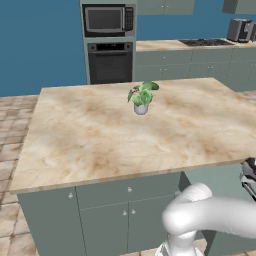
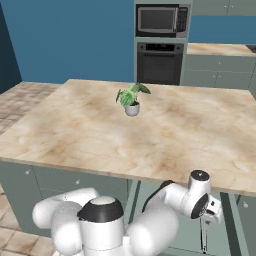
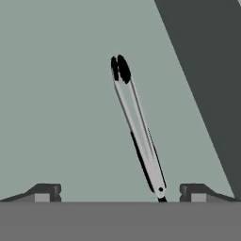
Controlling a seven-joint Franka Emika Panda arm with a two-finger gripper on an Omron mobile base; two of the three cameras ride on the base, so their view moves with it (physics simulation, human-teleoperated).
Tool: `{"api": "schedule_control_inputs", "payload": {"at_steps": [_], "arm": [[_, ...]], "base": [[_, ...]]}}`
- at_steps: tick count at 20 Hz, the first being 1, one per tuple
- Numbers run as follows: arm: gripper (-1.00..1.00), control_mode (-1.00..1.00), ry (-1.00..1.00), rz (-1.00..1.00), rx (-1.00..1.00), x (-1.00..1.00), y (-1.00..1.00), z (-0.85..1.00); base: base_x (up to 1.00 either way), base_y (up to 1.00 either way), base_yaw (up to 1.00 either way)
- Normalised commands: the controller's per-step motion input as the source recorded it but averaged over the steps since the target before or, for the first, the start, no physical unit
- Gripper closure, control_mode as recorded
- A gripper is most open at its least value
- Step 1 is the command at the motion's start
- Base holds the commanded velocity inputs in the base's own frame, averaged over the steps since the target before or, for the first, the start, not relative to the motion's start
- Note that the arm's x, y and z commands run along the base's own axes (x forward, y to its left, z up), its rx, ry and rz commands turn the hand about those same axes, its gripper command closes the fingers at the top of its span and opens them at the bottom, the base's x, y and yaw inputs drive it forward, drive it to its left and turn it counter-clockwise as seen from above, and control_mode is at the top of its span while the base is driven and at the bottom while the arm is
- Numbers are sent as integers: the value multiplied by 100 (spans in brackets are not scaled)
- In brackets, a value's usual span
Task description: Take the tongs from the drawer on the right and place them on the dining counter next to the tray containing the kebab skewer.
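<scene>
Looking down through the hand view into the drawer [image 3: 70, 117], onto its flat grey-green floor. Lying there on that floor: the tongs [image 3: 137, 127], slim, silvery with black tips, stretching from the upper middle down toward the lower right, a little slanted. Ending with the hinge end close to the right fingertip [image 3: 193, 192], not touching it as far as can be told. Standing wide apart: both tips of the gripper [image 3: 120, 193], with nothing held between them. Running along the right side of the same view: a darker grey band, probably the drawer's wall, hard to tell.

In the right base view, reaching low under the edge of the marbled island [image 2: 75, 135], at the lower right, with the gripper [image 2: 204, 235] pointing downward in front of the grey-green cabinet. Standing on the island top: a small potted plant [image 2: 132, 100]. Showing behind, against the blue wall: a microwave [image 2: 161, 19] above an oven [image 2: 160, 62].
</scene>
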Motion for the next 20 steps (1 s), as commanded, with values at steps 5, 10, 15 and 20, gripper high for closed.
{"api": "schedule_control_inputs", "payload": {"at_steps": [5,10,15,20], "arm": [[-100,-100,0,10,2,19,-19,-13],[-100,-100,0,15,2,12,0,-9],[-100,-100,0,12,0,1,-8,-34],[-100,-100,0,7,0,1,-15,-15]], "base": [[0,0,0],[0,0,0],[0,0,0],[0,0,0]]}}
